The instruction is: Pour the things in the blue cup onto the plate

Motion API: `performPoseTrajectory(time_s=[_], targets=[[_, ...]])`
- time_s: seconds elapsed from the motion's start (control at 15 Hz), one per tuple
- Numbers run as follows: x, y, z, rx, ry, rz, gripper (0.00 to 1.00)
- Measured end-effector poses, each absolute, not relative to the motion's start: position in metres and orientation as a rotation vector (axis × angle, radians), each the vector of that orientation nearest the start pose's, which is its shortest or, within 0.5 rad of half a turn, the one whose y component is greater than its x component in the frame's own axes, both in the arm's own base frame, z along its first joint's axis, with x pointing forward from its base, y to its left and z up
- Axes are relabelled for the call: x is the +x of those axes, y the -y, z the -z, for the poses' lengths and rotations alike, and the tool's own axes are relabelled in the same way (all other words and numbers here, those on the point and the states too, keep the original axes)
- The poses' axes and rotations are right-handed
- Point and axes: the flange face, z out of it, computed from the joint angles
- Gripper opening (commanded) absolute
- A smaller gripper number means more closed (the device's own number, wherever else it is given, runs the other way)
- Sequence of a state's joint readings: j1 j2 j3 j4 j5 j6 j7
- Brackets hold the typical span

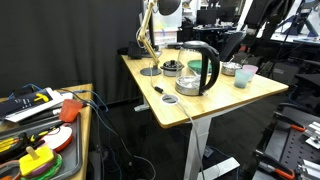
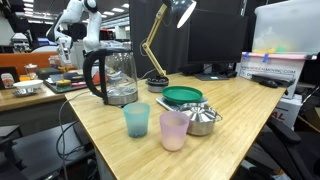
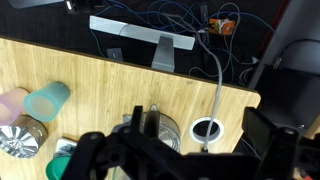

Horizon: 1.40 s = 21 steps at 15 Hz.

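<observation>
Blue cup (image 2: pixel 136 120) stands upright on table (image 2: pixel 240 105) near kettle (image 2: pixel 115 75), touching nothing; contents can't be told in any view. Pink cup (image 2: pixel 174 130) sits just beside it, farther from kettle, then metal bowl (image 2: pixel 203 118). Green plate (image 2: pixel 182 96) lies beside kettle. Gripper (image 3: pixel 180 155) shows in wrist view: jaws apart, empty, above kettle. Lamp (image 2: pixel 160 45) shows only in the 2 exterior views.

Your gripper (image 3: pixel 185 150) hangs with its jaws spread wide and nothing between them. In the background, another robot's white arm (image 2: pixel 78 22) stands folded.
</observation>
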State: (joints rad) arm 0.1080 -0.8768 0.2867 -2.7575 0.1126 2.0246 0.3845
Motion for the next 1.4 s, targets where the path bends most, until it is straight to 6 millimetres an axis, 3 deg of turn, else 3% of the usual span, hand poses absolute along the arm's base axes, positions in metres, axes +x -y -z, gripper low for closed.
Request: performPoseTrajectory(time_s=[0.27,0.6,1.2,1.4], targets=[[0.289,-0.106,-0.470,-3.162,-0.258,0.303,1.00],[0.296,-0.061,-0.512,-3.043,-0.433,0.414,1.00],[0.296,-0.057,-0.515,-3.026,-0.468,0.427,1.00],[0.304,-0.018,-0.529,-2.934,-0.669,0.492,1.00]])
